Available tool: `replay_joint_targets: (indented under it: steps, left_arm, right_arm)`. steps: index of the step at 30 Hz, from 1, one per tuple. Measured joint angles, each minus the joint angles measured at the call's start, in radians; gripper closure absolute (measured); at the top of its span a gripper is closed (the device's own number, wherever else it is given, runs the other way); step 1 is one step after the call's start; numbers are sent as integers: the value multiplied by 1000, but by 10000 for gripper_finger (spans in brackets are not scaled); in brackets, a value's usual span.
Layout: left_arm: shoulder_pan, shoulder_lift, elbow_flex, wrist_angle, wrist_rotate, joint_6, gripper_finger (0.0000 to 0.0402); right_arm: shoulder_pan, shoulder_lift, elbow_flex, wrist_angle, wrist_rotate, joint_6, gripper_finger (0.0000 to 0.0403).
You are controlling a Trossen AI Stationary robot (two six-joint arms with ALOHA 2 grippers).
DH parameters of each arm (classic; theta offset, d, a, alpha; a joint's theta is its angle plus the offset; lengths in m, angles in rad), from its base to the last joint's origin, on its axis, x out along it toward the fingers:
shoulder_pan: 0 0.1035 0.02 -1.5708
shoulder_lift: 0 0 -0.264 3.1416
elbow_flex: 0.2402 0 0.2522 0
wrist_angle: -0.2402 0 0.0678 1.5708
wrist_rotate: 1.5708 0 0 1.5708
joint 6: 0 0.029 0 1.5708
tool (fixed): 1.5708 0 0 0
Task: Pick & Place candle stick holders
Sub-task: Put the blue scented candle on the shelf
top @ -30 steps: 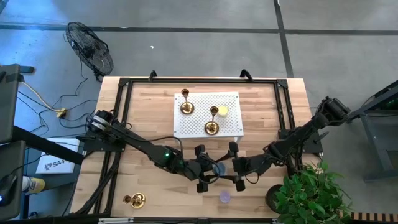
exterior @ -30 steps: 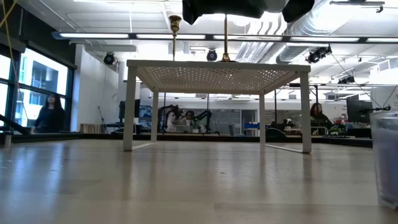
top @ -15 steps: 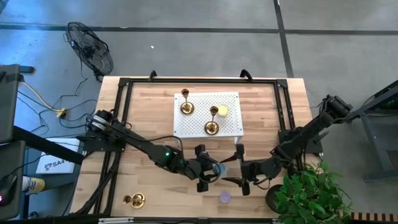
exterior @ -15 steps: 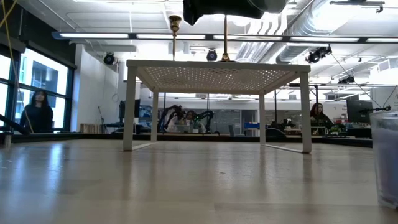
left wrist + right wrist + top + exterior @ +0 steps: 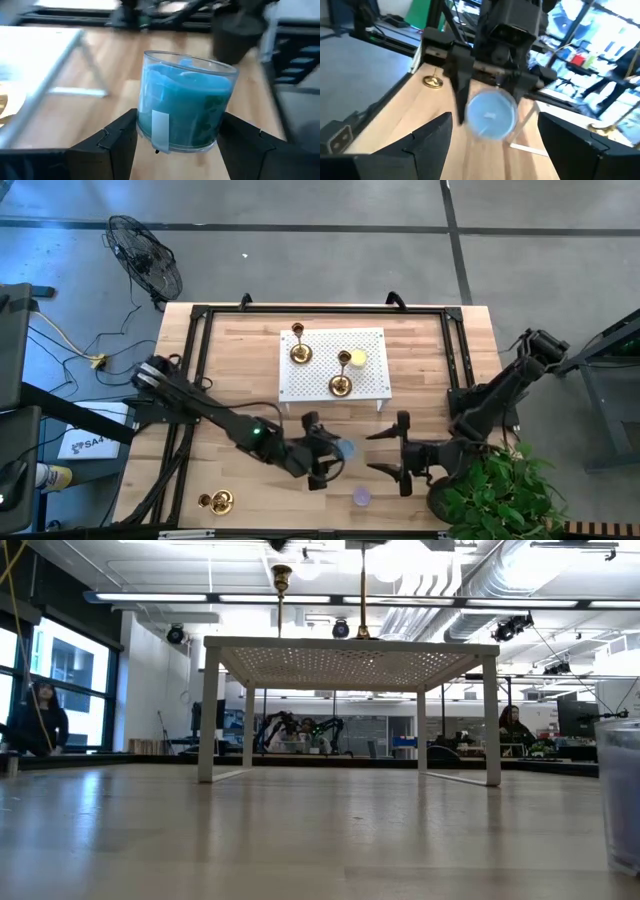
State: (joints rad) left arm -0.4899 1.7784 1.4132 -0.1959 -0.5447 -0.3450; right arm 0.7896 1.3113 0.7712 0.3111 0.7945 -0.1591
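Observation:
Two gold candle stick holders (image 5: pixel 300 350) (image 5: pixel 342 383) stand by their round bases on the white perforated stand (image 5: pixel 370 340). A third candle stick holder (image 5: pixel 217 501) stands on the table near its front left corner. My left gripper (image 5: pixel 338 452) is shut on a blue candle in a glass jar (image 5: pixel 346 448), above the table in front of the stand. My right gripper (image 5: pixel 372 452) stands open a little to the jar's right, facing it, with nothing between its fingers (image 5: pixel 420 140). My left gripper pinches the jar's glass side wall (image 5: pixel 150 135) between its two fingers, at the end nearer the wrist. The fingers come slanting down from the table's left. The jar is lifted clear of the table, its round end (image 5: pixel 492 115) facing my right gripper.
A yellow disc (image 5: pixel 358 358) lies on the stand and a purple disc (image 5: pixel 361 497) on the table near the front edge. A black frame (image 5: pixel 200 330) borders the table. A potted plant (image 5: pixel 495 490) stands at the front right corner.
My right gripper has drawn back from the jar toward the table's right edge, rising a little and rolling at the wrist. My left gripper has carried the jar slightly up and toward the table's left; both grippers have risen out of the low view.

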Motion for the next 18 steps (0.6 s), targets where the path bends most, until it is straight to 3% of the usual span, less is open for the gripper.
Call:
replay_joint_targets:
  steps: [11, 18]
  left_arm:
    - [-96, -126, 0, -119, -465, -3, 178]
    - [-75, -151, 0, -130, -729, -3, 178]
  right_arm:
    - [32, 0, 0, -8, 150, -7, 114]
    - [32, 0, 0, -8, 180, -7, 114]
